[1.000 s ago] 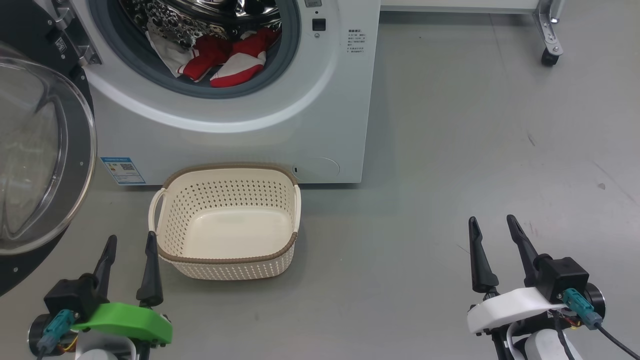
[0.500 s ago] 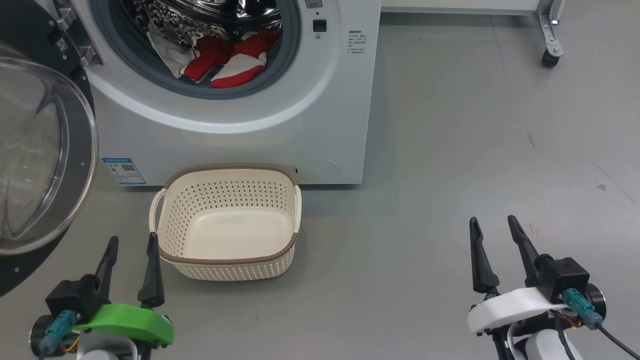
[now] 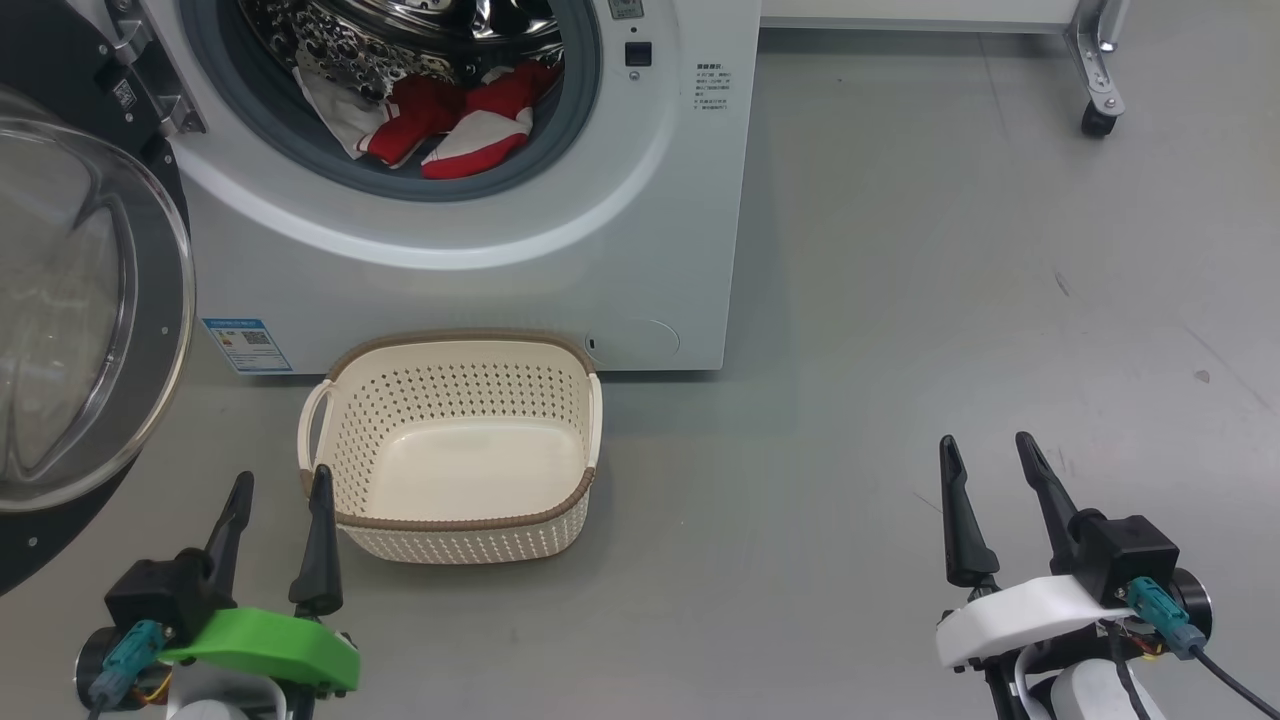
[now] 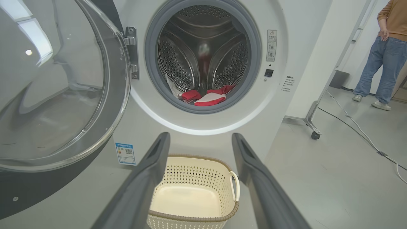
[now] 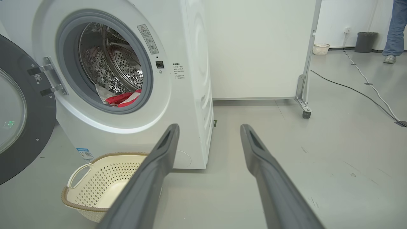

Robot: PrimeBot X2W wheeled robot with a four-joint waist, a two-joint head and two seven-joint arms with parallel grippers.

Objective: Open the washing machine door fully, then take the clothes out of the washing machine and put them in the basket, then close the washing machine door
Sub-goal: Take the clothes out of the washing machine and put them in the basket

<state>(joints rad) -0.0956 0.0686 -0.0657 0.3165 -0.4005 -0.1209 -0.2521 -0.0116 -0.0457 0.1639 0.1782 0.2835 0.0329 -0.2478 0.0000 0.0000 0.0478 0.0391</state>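
1. Nearest, left claw (image 3: pixel 282 475) and right claw (image 3: pixel 984 438) are both gaping wide, holding nothing.
2. Basket (image 3: pixel 460 338) is sitting upright on the floor (image 3: pixel 900 300), just before the washing machine (image 3: pixel 480 280).
3. Washing machine door (image 3: pixel 80 300) is standing swung open leftward.
4. Clothes (image 3: pixel 460 120) are lying inside the drum (image 3: pixel 340 50).

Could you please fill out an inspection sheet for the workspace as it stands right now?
surface: grey floor, few dark marks.
job's things: washing machine door swung open; clothes inside the washing machine at the drum's front; basket before it, no clothes inside.
clutter: dark bin and second small basket by the far wall.
grippers: left gripper and right gripper open, holding nothing.
cables: cables lie across the floor to the right.
surroundings: white panel on castors beside the washer; person standing beyond.
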